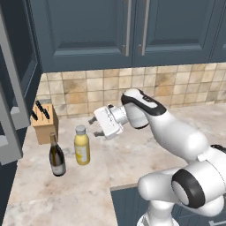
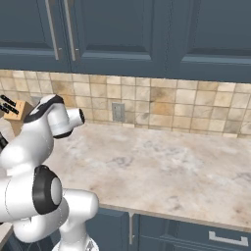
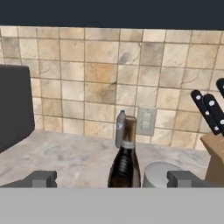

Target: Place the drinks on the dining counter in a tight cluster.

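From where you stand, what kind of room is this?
A kitchen, most likely: a marble worktop under dark blue wall cabinets, a tiled backsplash, and a wooden knife block beside a wine bottle and a yellow bottle.

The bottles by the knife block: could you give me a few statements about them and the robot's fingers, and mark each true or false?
1. The wine bottle and the yellow bottle stand upright on the marble worktop. True.
2. The fingers are clamped around the yellow bottle. False: they stand open, close to its cap, and hold nothing.
3. The knife block stands by the tiled wall, behind the two bottles. True.
4. The wine bottle lies on its side. False: it stands upright.
5. In the hand view, a small grey-blue bottle shows behind the wine bottle. True.
6. The yellow bottle has a red cap. False: the cap is grey.
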